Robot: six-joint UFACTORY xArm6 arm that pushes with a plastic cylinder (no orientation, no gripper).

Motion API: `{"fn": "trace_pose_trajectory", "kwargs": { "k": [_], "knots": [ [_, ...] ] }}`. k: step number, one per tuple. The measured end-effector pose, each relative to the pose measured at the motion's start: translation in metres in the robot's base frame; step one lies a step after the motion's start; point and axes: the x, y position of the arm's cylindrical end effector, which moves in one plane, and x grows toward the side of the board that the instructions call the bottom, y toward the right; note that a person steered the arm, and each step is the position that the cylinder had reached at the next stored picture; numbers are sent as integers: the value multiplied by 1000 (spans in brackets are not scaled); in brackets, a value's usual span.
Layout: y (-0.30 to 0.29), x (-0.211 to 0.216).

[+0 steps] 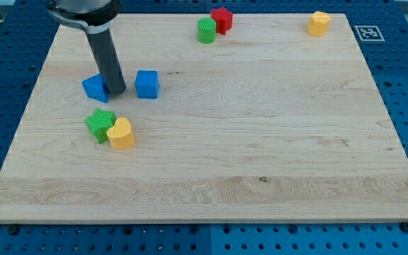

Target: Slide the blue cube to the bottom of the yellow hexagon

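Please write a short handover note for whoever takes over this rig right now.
My tip is down between two blue blocks: the other blue block touches its left, the blue cube stands just to its right.
The yellow hexagon is at the board's top right corner.
Done: nothing visible; the cube is far from the hexagon.
Left: push the cube right, stopping just below the hexagon.

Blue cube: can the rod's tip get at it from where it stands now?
Probably yes. My tip sits just left of the blue cube, with bare board between them; the other blue block lies on its far side.
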Motion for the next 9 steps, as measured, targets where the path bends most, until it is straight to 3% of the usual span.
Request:
{"fn": "trace_pose_trajectory", "kwargs": {
  "k": [2,7,8,9],
  "knots": [
    [-4,2],
    [52,-16],
    [88,-11],
    [89,14]
  ]
}}
